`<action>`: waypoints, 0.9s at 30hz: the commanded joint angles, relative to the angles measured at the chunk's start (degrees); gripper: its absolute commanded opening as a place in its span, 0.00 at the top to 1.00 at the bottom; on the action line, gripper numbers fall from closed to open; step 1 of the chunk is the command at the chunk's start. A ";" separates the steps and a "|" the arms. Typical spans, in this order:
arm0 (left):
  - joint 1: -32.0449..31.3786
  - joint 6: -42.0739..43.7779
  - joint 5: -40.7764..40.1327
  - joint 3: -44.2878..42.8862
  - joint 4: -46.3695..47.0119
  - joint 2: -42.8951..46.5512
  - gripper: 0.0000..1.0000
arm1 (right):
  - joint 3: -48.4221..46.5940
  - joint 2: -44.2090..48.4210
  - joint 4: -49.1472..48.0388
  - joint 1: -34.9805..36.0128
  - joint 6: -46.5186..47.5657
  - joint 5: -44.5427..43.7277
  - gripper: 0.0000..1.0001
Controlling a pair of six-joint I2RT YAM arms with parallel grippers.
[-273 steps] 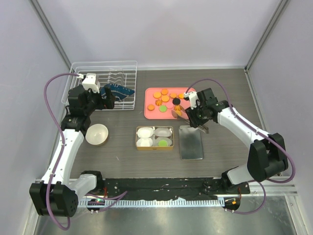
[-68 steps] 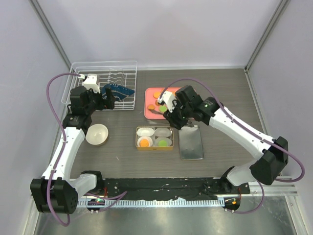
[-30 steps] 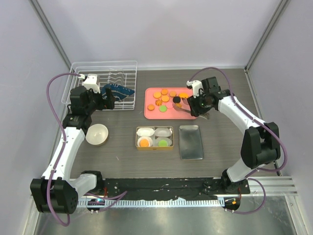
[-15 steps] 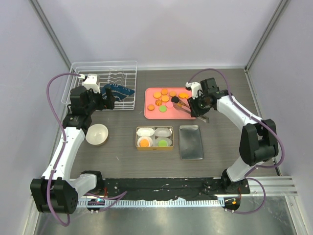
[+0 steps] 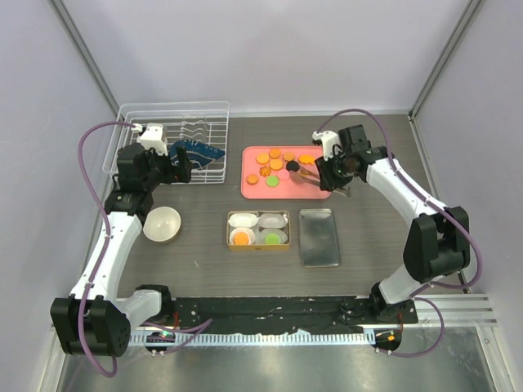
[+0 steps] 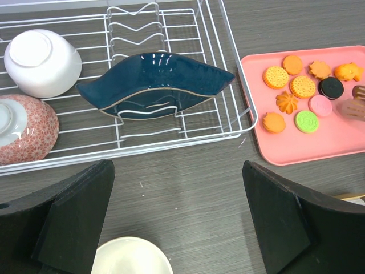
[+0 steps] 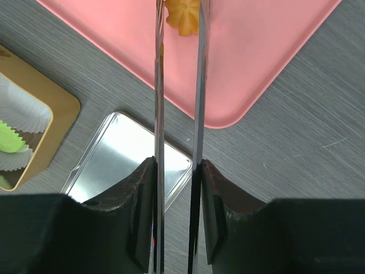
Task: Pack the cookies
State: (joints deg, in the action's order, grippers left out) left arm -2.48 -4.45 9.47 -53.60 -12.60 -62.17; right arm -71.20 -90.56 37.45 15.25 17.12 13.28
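Your left gripper (image 6: 177,171) is wide open and empty, by the front edge of the dish rack (image 5: 173,104). Mid-table, the tin (image 5: 258,248) has an orange cookie (image 5: 240,238) and a green cookie (image 5: 270,238) in its near paper cups (image 5: 273,219). The other cookies (image 6: 303,87) lie on the pink tray (image 6: 319,142). Your right gripper (image 7: 177,171) is clenched on the tongs (image 7: 199,85). Their tips pinch a yellow-orange cookie (image 7: 182,14) over the tray; I can't tell if it's lifted.

Overhead camera is looking down from behind; 2 wrist cameras are peering closer, all sharing the pink tray (image 5: 282,191).
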 commanded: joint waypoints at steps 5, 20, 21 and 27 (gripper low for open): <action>0.28 0.40 0.11 -0.54 2.93 0.03 0.00 | -6.23 7.15 3.68 -0.30 -0.95 3.94 0.73; 0.28 0.05 0.46 -0.80 2.84 0.03 0.00 | -7.02 11.73 7.02 15.93 -1.30 4.74 0.74; 0.28 -0.03 0.37 -0.80 2.67 -0.05 0.00 | -7.11 11.38 7.02 16.91 -1.30 4.65 0.74; 0.28 0.05 0.19 -0.80 2.58 0.03 0.00 | -6.76 9.80 6.93 23.16 -0.43 4.12 0.73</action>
State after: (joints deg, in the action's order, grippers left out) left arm -2.48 -4.43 9.50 -53.60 -12.60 -62.41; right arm -75.66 -80.95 45.54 35.64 16.43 17.87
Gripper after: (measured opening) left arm 0.996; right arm 0.376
